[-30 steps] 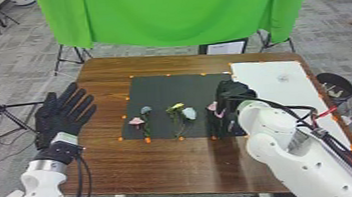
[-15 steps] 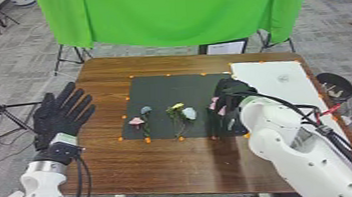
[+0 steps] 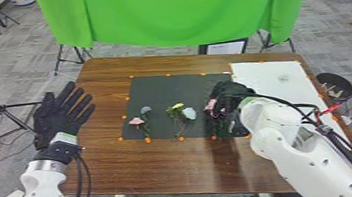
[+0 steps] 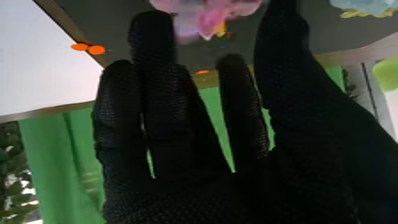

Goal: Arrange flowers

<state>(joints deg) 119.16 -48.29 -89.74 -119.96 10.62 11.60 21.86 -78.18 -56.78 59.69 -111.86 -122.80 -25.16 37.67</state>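
Observation:
My right hand [image 3: 231, 91] is over the right part of the black mat [image 3: 167, 84], close beside a pink flower [image 3: 210, 105] whose stem runs toward the mat's front edge. In the right wrist view my right hand [image 4: 169, 130] has its fingers straight and its thumb apart, with the pink flower [image 4: 209, 12] beyond the gap between them; no grip on it is visible. Also on the mat lie a small pink flower [image 3: 137, 121], a blue-grey one [image 3: 146, 110], a yellow one [image 3: 176, 107] and a pale blue one [image 3: 189, 114]. My left hand [image 3: 60, 117] is open at the table's left edge.
A white sheet [image 3: 276, 74] lies right of the mat on the brown table [image 3: 177, 164]. Small orange markers [image 3: 148, 140] line the mat. A green cloth [image 3: 176, 16] hangs behind the table, and a dark round container [image 3: 334, 83] stands off its right side.
My right hand has shifted slightly to the left and changed its tilt, so the pink flower shows more clearly beside it. The left hand has stayed nearly still.

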